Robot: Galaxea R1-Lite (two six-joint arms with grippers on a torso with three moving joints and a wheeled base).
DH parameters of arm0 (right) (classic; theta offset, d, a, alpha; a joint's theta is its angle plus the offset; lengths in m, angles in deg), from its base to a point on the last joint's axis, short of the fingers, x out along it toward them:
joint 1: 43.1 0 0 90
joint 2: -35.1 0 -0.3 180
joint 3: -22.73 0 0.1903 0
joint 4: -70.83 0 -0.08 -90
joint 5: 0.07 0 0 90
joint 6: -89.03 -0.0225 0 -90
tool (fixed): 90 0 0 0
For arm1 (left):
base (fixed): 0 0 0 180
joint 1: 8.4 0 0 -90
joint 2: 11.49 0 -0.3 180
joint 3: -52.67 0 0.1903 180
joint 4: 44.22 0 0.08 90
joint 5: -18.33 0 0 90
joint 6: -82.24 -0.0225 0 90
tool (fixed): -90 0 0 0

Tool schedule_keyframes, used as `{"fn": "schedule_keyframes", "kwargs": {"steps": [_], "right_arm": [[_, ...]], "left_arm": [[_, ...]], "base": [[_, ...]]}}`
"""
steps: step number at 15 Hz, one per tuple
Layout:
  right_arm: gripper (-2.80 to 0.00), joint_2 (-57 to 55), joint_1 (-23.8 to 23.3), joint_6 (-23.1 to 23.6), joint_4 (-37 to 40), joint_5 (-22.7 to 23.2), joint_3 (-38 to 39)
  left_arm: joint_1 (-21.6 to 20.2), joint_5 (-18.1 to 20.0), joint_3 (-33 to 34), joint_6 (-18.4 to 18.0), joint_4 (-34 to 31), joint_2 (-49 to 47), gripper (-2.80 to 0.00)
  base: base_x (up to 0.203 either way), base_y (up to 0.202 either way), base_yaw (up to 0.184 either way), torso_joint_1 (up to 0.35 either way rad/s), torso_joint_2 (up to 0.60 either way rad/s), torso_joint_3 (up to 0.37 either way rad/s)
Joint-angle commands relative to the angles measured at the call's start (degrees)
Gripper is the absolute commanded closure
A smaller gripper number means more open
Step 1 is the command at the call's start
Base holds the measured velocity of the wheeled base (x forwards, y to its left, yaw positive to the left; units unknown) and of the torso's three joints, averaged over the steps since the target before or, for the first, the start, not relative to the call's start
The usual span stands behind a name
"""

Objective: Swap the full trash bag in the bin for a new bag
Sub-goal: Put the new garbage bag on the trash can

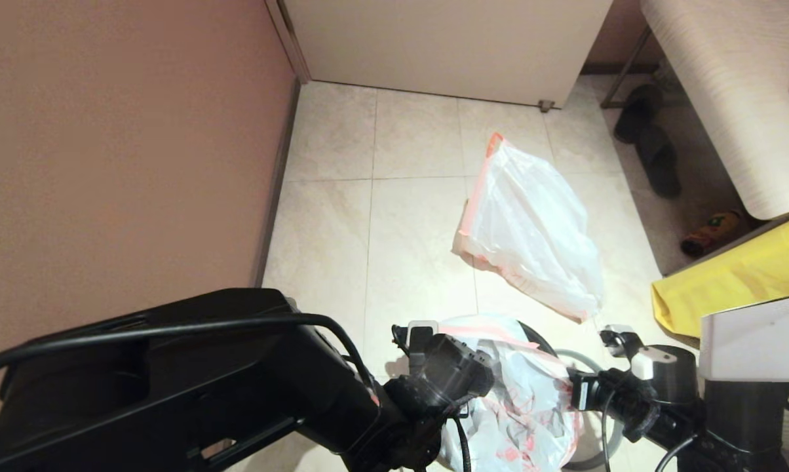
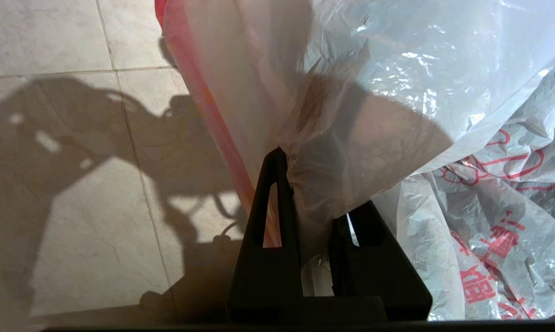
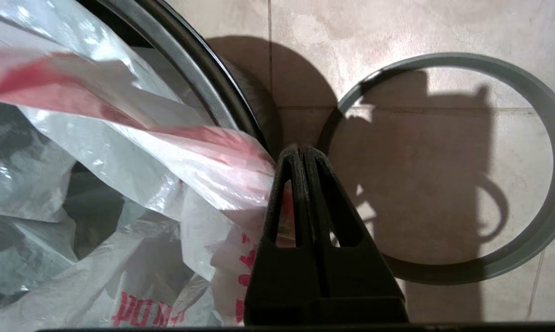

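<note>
Trash-bag swapping is at the taking-out stage, as I judge it: both grippers hold the full bag (image 1: pixel 525 400) by its pink-orange hem over the bin (image 3: pixel 199 87). The left gripper (image 2: pixel 305 184) has its jaws drawn narrow on a fold of film and hem. The right gripper (image 3: pixel 300 157) has its fingers pressed together, pinching the hem just beside the bin's dark rim. Between them the bag hangs crumpled, its red print showing, partly down inside the bin.

To do this well, I'd say the two grips should gather the hem and lift the full bag out of the bin, without tearing the thin film. The grey hoop (image 3: pixel 526 221) lies on the tiles beside the bin, ready to go on afterwards.

The new trash bag (image 1: pixel 532 236) lies on the floor further out, well apart from the bin. From the head view the arms hide most of the bin, and I can't tell how far down the bag reaches.
</note>
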Motion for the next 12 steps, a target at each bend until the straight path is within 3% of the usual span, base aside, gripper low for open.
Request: {"fn": "schedule_keyframes", "kwargs": {"steps": [1,5,8,12], "right_arm": [[0.0,6.49,0.12,-1.39,-2.84,0.28,1.34],[0.0,16.37,1.33,-3.46,-0.98,0.19,2.66],[0.0,22.73,1.55,-2.46,9.66,-0.05,-0.05],[0.0,23.41,7.67,-2.27,11.86,-0.02,-0.26]], "left_arm": [[-0.43,0.07,-0.14,-0.05,0.11,0.04,0.0],[0.61,1.4,-1.37,-1.11,0.09,-0.07,0.0],[0.74,1.39,-0.7,-1.07,0.09,0.61,0.0],[0.97,1.31,-0.37,-2.59,-0.22,1.25,0.0]], "base": [[0.0,0.0,0.0,0.0,0.0,0.0],[0.0,0.0,0.0,0.0,0.0,0.0],[0.0,0.0,0.0,0.0,0.0,0.0],[0.0,0.0,0.0,0.0,0.0,0.0]]}}
